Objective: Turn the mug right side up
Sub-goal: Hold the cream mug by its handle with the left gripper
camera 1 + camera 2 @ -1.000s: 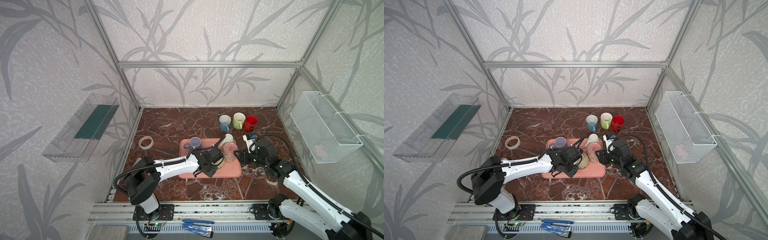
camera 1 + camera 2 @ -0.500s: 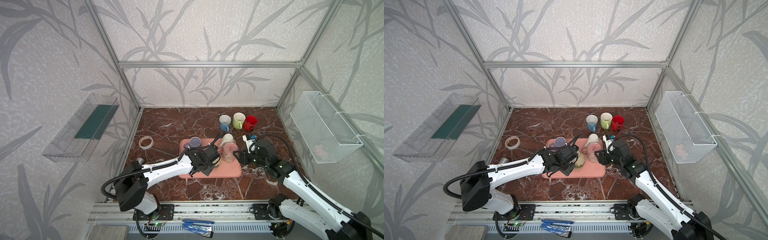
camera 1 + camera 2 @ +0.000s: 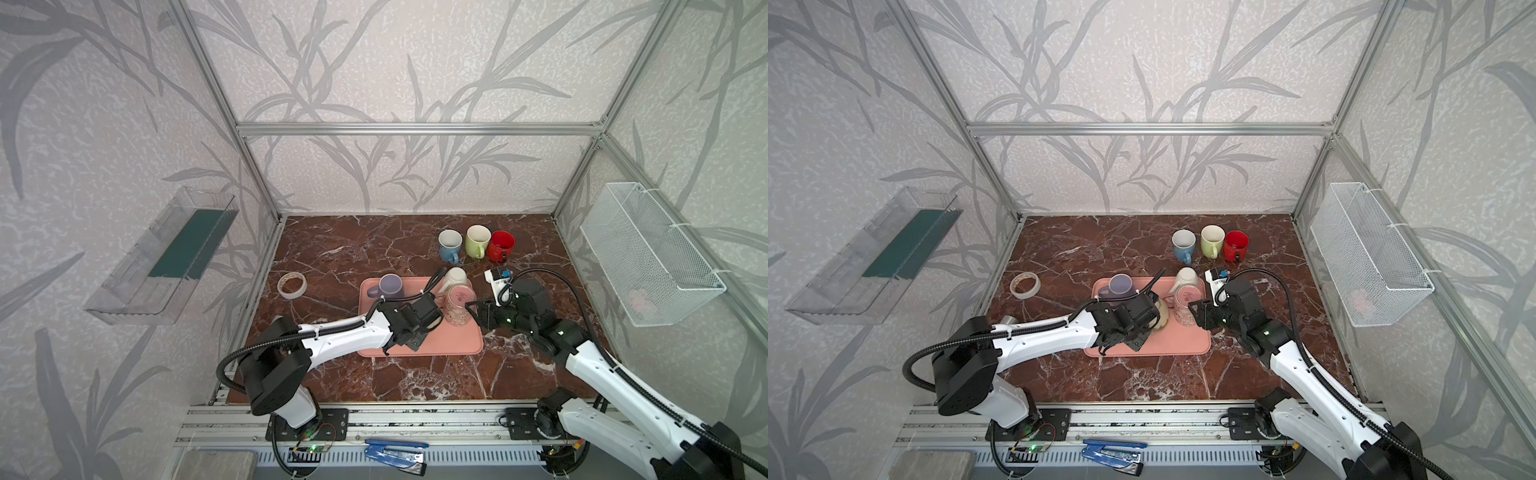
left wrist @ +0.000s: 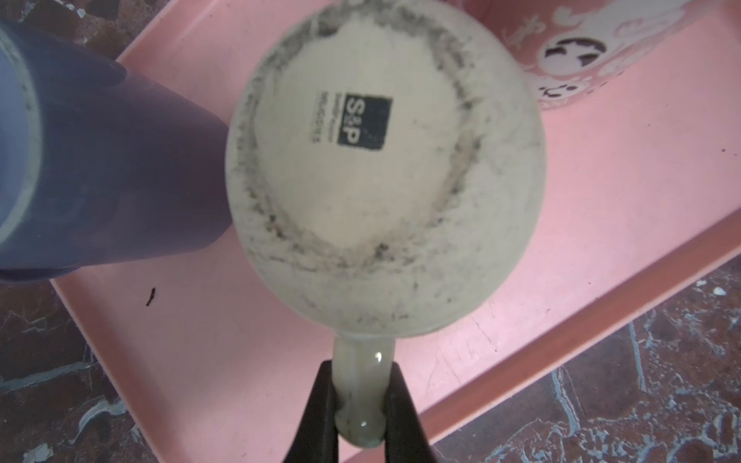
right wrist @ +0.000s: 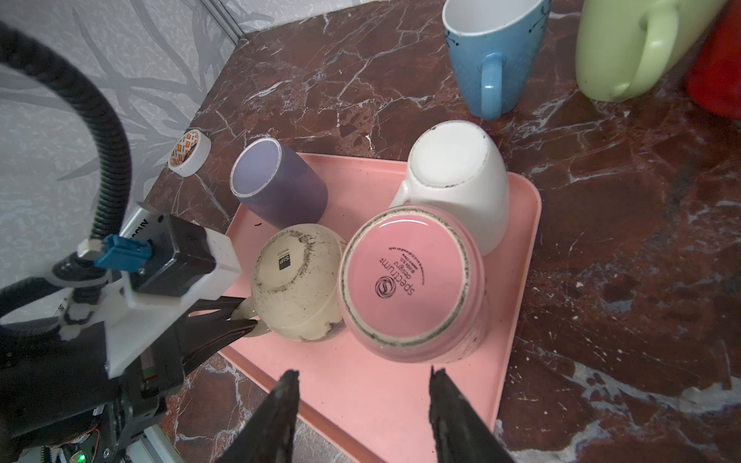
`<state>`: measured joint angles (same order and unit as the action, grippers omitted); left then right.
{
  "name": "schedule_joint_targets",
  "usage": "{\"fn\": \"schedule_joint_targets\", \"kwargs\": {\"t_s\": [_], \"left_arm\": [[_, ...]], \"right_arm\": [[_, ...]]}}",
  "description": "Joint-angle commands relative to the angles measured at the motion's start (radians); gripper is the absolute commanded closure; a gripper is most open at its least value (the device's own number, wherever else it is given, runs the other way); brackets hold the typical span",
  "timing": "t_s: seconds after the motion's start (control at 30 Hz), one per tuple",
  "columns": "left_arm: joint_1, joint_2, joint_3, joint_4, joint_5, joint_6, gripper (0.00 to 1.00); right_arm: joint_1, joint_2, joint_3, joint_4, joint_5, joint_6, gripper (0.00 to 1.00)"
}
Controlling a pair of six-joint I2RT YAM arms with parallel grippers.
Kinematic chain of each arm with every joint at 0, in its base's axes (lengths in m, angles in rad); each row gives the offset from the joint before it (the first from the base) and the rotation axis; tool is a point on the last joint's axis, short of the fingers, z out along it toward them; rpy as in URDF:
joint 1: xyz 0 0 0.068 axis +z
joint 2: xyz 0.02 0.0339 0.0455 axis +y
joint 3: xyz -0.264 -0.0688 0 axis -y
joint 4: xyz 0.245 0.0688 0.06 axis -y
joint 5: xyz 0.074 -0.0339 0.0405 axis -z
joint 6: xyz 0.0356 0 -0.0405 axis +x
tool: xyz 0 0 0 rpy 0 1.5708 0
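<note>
Left gripper (image 4: 361,373) clamped on handle (image 4: 363,425) of base-up cream mug (image 4: 385,168), on pink tray (image 4: 601,208), right gripper (image 5: 363,377) parted, empty, at pink mug's (image 3: 459,305) 3 o'clock in both top views

Glazed cream mug (image 4: 385,180), base scuffed; pink tray (image 4: 601,240) matt, probably plastic; tabletop (image 3: 353,249) polished marble.

The upturned base of the cream mug (image 4: 385,180), whose handle the left pincer (image 4: 361,405) clamps, bears a black square printed "S&P" in white. The line of print beside the square is too small to read. Just ahead of the right pincer (image 5: 363,385), whose fingers stand apart, the pink mug (image 5: 405,280) shows "spectrum designz" on its upturned base beside a round swirl logo. A curved line of finer print there cannot be made out.
</note>
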<state>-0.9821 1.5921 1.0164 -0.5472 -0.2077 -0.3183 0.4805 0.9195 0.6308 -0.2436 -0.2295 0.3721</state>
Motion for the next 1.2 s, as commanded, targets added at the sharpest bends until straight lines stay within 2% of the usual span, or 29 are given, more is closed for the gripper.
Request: {"fn": "schedule_joint_targets", "kwargs": {"t_s": [0.0, 0.2, 0.6, 1.0, 1.17], "left_arm": [[0.002, 0.02, -0.004, -0.001, 0.018, -0.018, 0.83], [0.02, 0.017, -0.017, 0.027, 0.103, -0.03, 0.75], [0.048, 0.025, -0.026, 0.039, 0.154, -0.048, 0.71], [0.057, 0.046, -0.02, 0.042, 0.155, -0.054, 0.74], [0.06, 0.051, -0.017, 0.044, 0.156, -0.053, 0.85]], "right_arm": [[0.001, 0.005, -0.002, 0.017, -0.008, -0.005, 0.47], [0.001, -0.001, -0.012, 0.019, -0.005, -0.005, 0.47], [0.0, -0.023, -0.03, 0.016, 0.001, -0.005, 0.47], [-0.001, -0.022, -0.034, 0.017, 0.003, -0.005, 0.47], [-0.002, -0.021, -0.033, 0.019, 0.004, -0.007, 0.47]]}}
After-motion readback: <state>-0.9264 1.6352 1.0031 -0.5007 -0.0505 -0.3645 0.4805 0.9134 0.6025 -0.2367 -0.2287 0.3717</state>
